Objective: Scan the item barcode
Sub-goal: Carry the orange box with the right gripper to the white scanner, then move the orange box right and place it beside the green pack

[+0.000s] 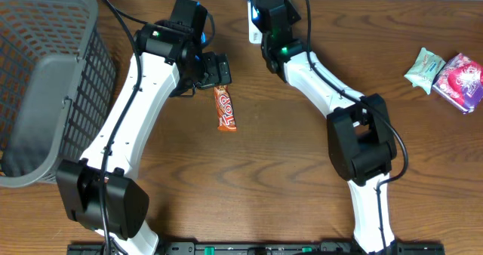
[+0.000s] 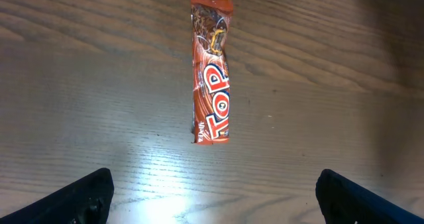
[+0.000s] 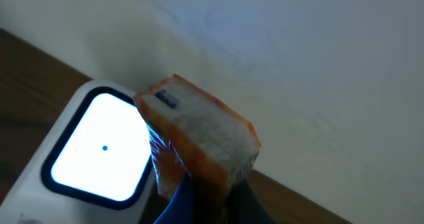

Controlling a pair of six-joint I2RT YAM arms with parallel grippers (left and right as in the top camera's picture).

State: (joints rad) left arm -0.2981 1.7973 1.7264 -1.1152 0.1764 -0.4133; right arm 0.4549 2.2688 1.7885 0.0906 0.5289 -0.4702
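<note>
- My right gripper (image 3: 209,196) is pinched tight on the lower edge of an orange-and-white packet (image 3: 199,141). Gripping it by the edge leaves its printed faces uncovered.
- I hold the packet up just beside the scanner (image 3: 99,151), near its lit window, so a code can meet the light. I cannot tell whether the barcode side faces it.
- My left gripper (image 2: 212,197) hangs with jaws spread wide over the candy bar (image 2: 212,78), which lies flat on the table (image 2: 331,118) — lined up, I judge, for a pickup.
- The basket (image 1: 45,81) stands far left, well apart.
</note>
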